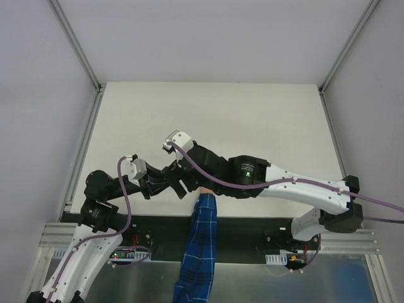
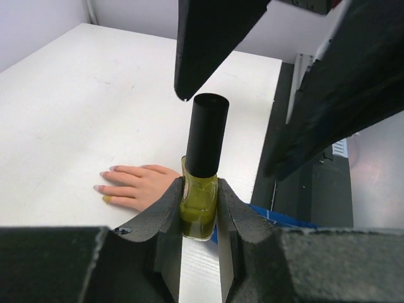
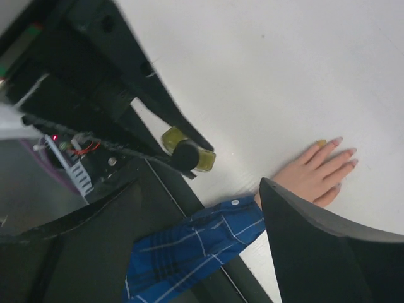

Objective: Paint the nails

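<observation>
Left gripper (image 2: pixel 200 187) is clamped on the glass base of a bottle (image 2: pixel 202 167), holding it upright well above the table (image 2: pixel 63 95). The hand (image 2: pixel 136 186) lies flat, palm down, on the table well below that grip, to its left in the left wrist view, with its fingers pointing away from the bottle. The nails (image 2: pixel 113 168) are pale pink, and one outer fingertip shows yellow. A blue plaid sleeve (image 1: pixel 201 246) runs from the wrist back toward the near table edge; from above, the arms hide the hand itself. The bottle holds yellow-green polish, and its black cap (image 2: pixel 205 132) is seated on the neck. Right gripper (image 2: pixel 227 132) hangs over the bottle with its jaws spread wide and holds nothing. One finger's tip is just above the cap's top and the other stands off to the side, neither touching it.
</observation>
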Tool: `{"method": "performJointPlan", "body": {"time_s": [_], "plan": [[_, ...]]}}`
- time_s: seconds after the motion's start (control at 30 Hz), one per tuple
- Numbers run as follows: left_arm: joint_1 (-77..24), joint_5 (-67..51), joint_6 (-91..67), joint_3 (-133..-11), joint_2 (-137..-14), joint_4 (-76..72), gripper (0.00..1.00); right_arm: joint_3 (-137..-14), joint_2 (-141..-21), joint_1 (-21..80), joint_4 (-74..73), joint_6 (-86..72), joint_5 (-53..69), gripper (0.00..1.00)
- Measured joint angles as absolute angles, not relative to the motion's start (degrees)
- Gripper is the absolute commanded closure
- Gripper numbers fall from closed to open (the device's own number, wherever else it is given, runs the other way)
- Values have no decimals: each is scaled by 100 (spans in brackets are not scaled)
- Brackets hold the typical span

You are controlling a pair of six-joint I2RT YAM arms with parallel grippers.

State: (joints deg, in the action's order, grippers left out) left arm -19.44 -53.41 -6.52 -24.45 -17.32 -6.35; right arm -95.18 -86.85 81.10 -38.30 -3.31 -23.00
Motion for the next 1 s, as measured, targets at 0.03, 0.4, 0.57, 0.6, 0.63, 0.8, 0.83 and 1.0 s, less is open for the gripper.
{"method": "performJointPlan", "body": {"time_s": [0.03,0.4,0.57,0.6,0.63,0.8,0.83,1.0], "plan": [[-1944,-5408,-683,-2453,-1772,-696,100,-9518,-8582,8088,-3861,-104,-2014,21],[-1944,-6709,-1629,-2449,-2290,-1855,100,-9384,-8012,7216,-3879,1835,1083,46],[-1944,-6906,-1822,-2445,-2292,-2106,100,-9467,-8237,7061,-3885,2123,1686,48],[-1944,-6914,-1857,-2445,-2294,-2134,100,-9507,-8294,7059,-3885,2167,1776,48],[-1944,-6934,-1872,-2445,-2300,-2161,100,-9546,-8342,7057,-3885,2206,1861,48],[-1944,-7008,-1916,-2443,-2324,-2209,100,-9677,-8468,7057,-3894,2346,2191,54],[-1944,-7008,-1918,-2443,-2324,-2209,100,-9701,-8486,7057,-3896,2364,2211,56],[-1944,-7017,-1955,-2443,-2329,-2213,100,-9922,-8628,7057,-3944,2451,2331,70]]}}
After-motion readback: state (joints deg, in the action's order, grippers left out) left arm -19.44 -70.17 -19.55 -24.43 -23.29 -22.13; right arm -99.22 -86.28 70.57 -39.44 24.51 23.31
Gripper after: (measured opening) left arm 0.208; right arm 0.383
